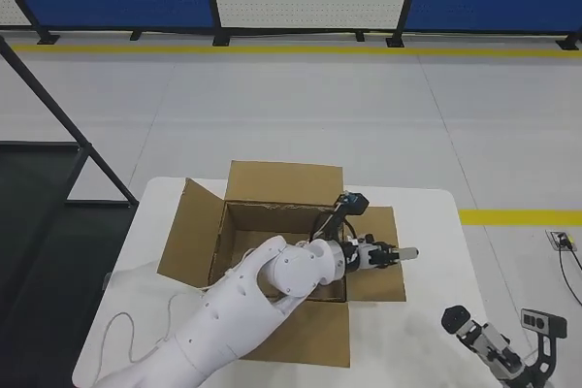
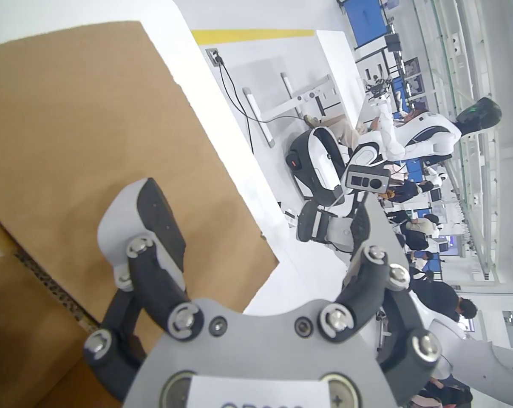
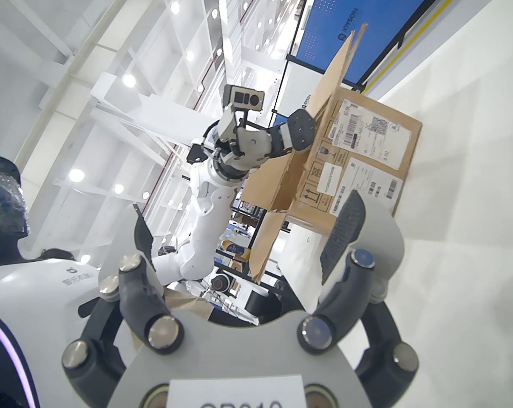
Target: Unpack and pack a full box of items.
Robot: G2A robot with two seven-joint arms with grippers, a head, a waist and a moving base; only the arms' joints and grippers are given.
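Top view first: the box (image 1: 283,181) sits open in the middle of the frame on the white table (image 1: 422,335), all four flaps splayed outward. The left gripper (image 1: 393,255) hovers over the right-hand flap (image 1: 376,281), just right of centre. Its own wrist view shows the jaws standing wide apart with nothing between them, bare cardboard underneath.

The right gripper (image 3: 243,231) sits at the lower right of the top view, well off the box. Its jaws are likewise spread and empty, and the labelled side of the box shows at the upper right of its own frame.

What lies inside the box I cannot tell, because the arm covers much of the opening. With neither gripper carrying anything, I'd judge the left arm is now working at the right-hand flap.

To do this step well, keep the left gripper at the right-hand flap rather than over the opening. Then move the flap with the jaws open.
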